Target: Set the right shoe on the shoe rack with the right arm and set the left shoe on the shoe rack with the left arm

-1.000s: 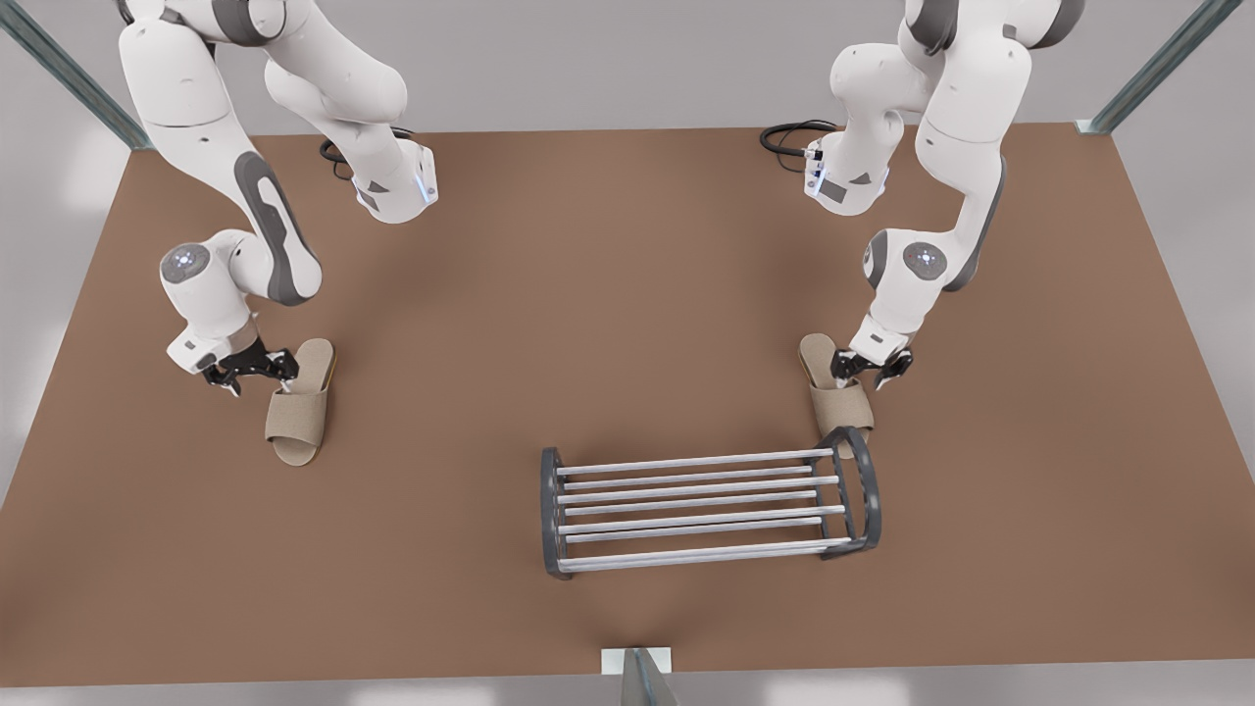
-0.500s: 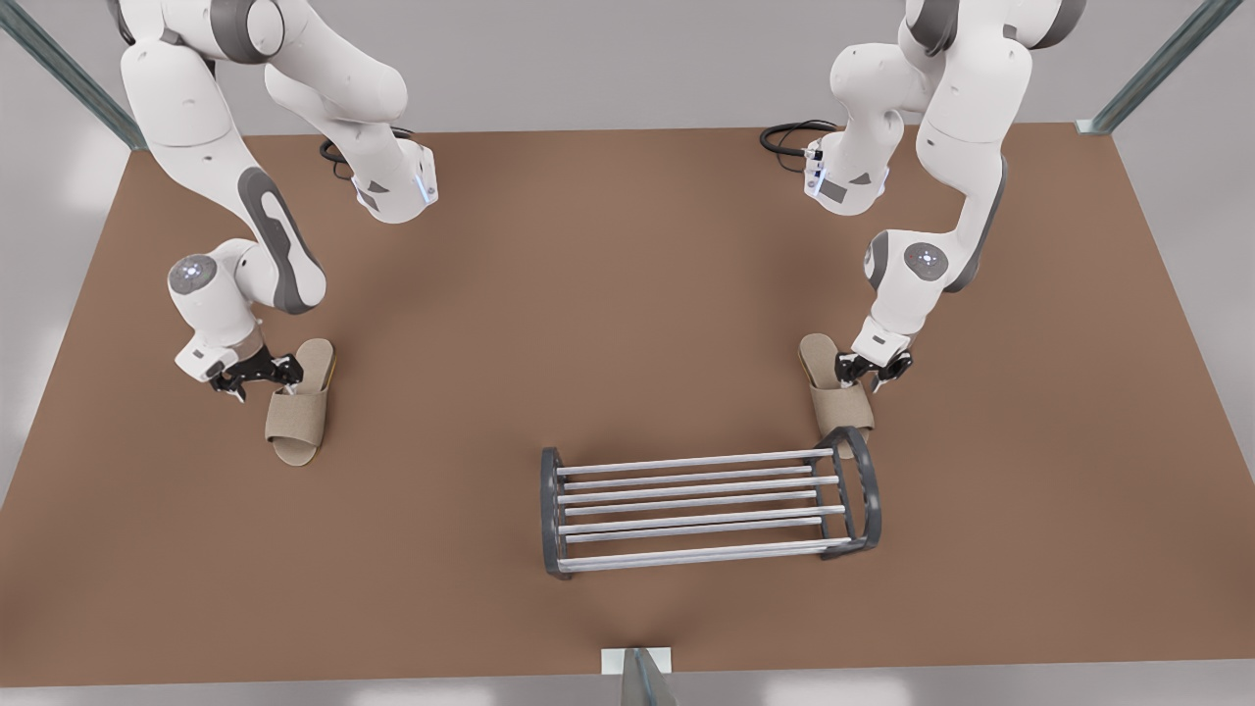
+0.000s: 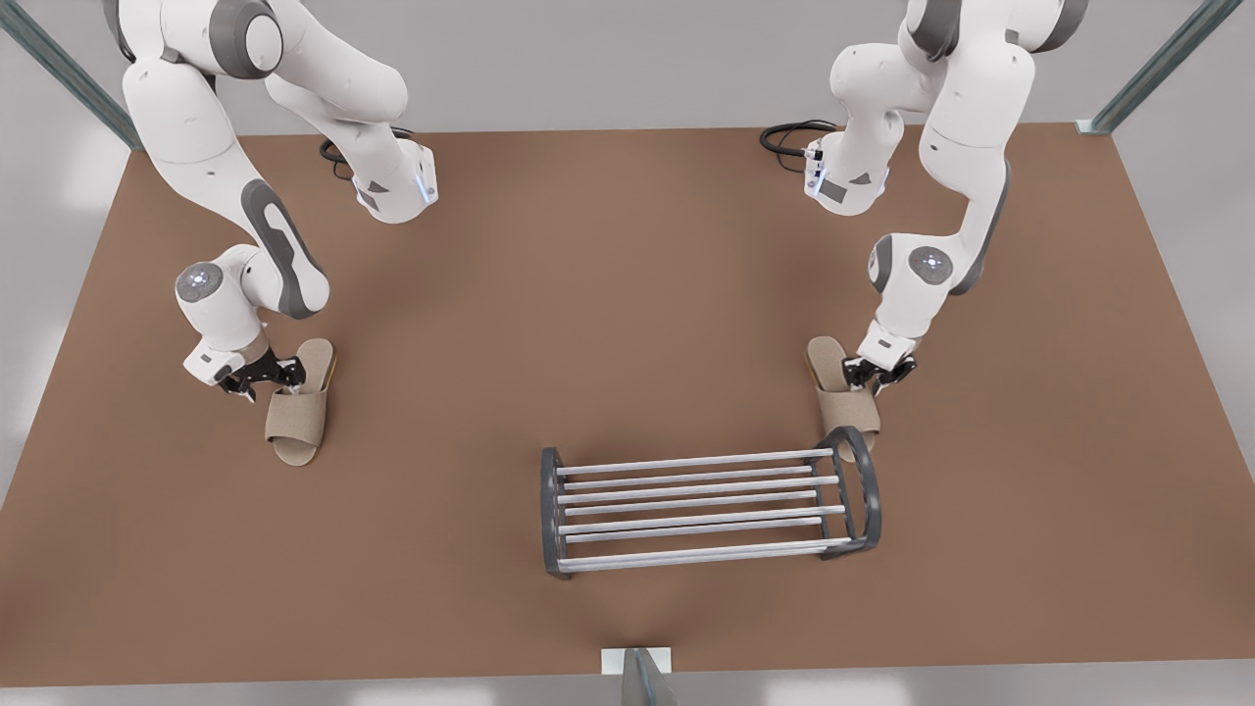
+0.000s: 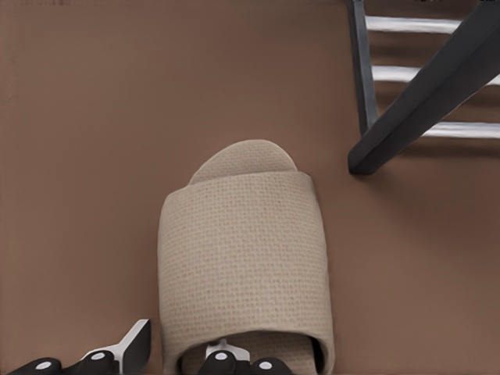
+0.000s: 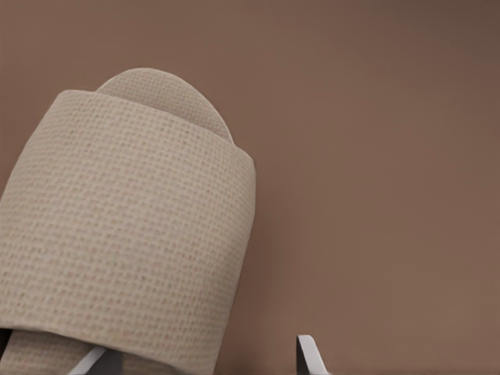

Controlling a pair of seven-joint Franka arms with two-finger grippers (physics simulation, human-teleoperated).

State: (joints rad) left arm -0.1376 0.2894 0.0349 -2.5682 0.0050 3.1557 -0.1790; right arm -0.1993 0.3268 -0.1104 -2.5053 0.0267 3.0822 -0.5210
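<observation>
Front view: shoe rack (image 3: 708,512) stood on brown table (image 3: 608,294); left gripper (image 3: 876,377) straddled left shoe (image 3: 845,402) beside the rack's end frame; right gripper (image 3: 261,377) at right shoe (image 3: 298,412), well apart from the rack. Left wrist view: fingers (image 4: 129,351) spread across left shoe's (image 4: 246,258) strap edge, rack frame (image 4: 422,94) near. Right wrist view: fingertips (image 5: 311,353) spread about right shoe's (image 5: 129,234) side

The silver-barred metal shoe rack (image 3: 706,510) is set on the brown table (image 3: 627,294). One beige woven slipper (image 3: 848,410) is laid just behind its end at the front view's right. The other beige slipper (image 3: 294,422) is laid well apart, at the front view's left.
</observation>
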